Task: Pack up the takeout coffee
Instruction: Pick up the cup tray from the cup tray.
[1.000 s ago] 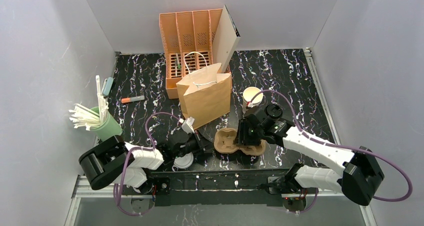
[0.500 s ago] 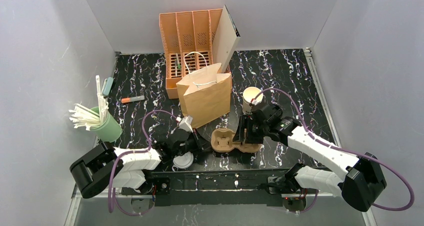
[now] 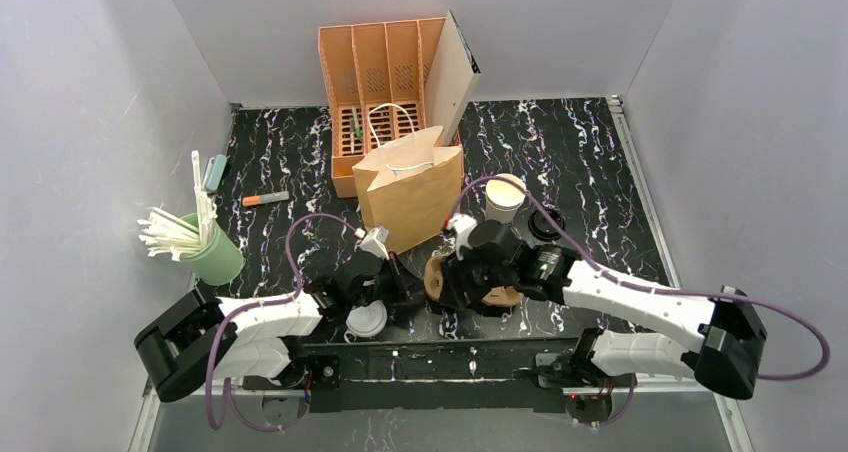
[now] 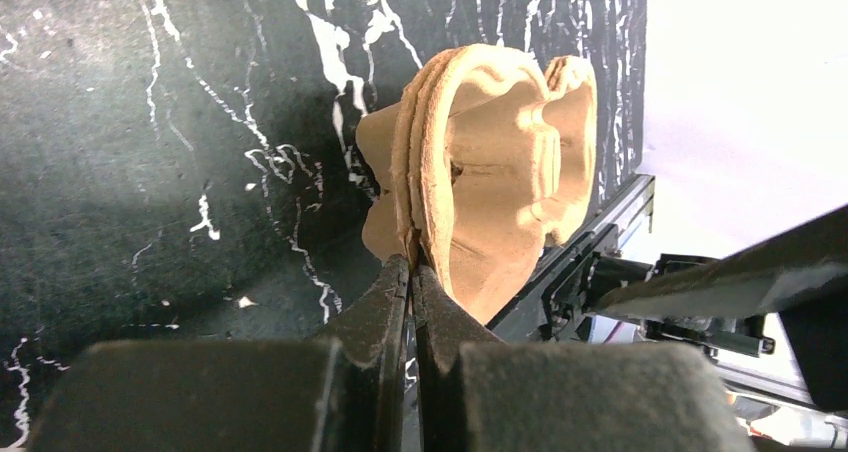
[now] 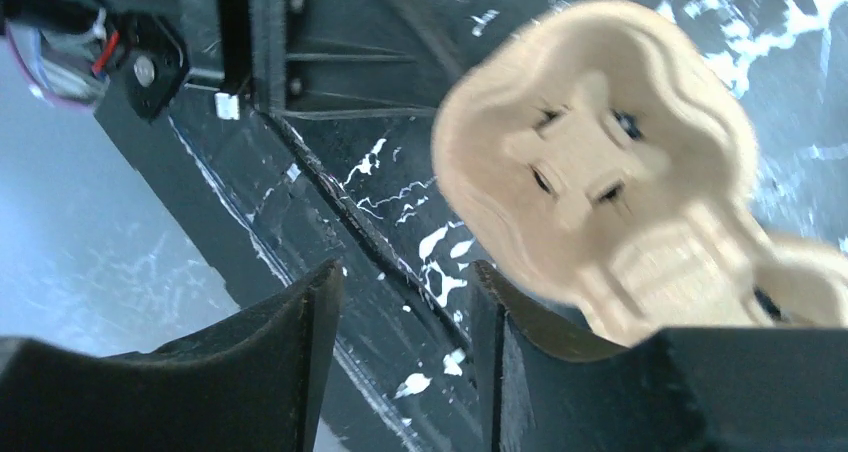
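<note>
Right gripper [image 5: 402, 297] swings left over the carrier [image 4: 490, 172], jaws part-open, empty; your left gripper [image 4: 410, 282] pinches its rim; cup [image 3: 505, 198] untouched.

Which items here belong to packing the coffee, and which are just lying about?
Job: white paper cup, black lid, pulp carrier, paper bag.
Lying about: flat white lid, green cup of straws, orange organizer, marker.

White paper cup [image 3: 505, 196] upright, open-topped; black lid [image 3: 549, 223] just beside.
</note>
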